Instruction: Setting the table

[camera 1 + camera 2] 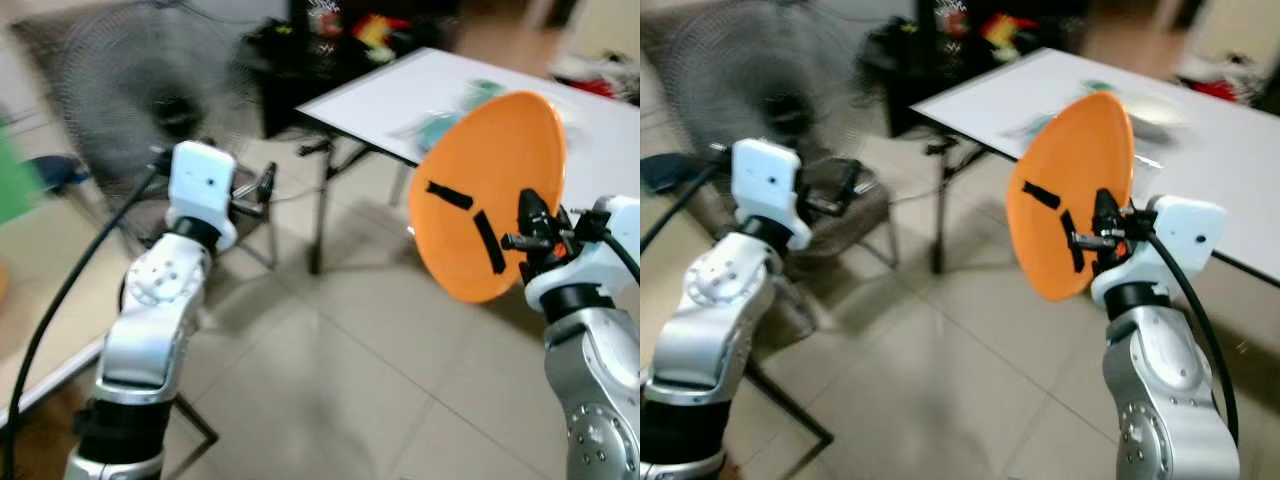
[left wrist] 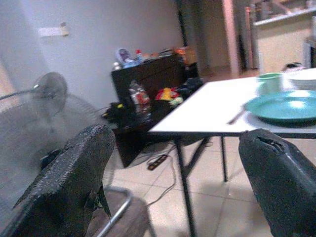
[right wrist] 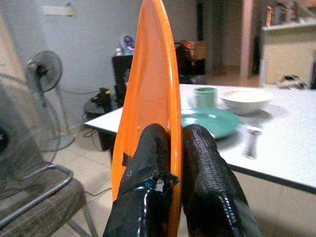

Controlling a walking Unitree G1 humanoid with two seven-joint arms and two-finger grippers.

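Both head views smear at the upper left, where my big round wire-grille floor fan (image 1: 130, 95) is a grey haze. The round orange plastic plate (image 1: 490, 195) pinched edge-on in my right gripper (image 3: 170, 148) covers the near part of the white folding table (image 1: 400, 95) and most of the round teal plate (image 1: 440, 125) on it. In the left wrist view, that teal plate runs off the right edge. Clutter on the dark cabinet (image 2: 148, 74) is too blurred to identify
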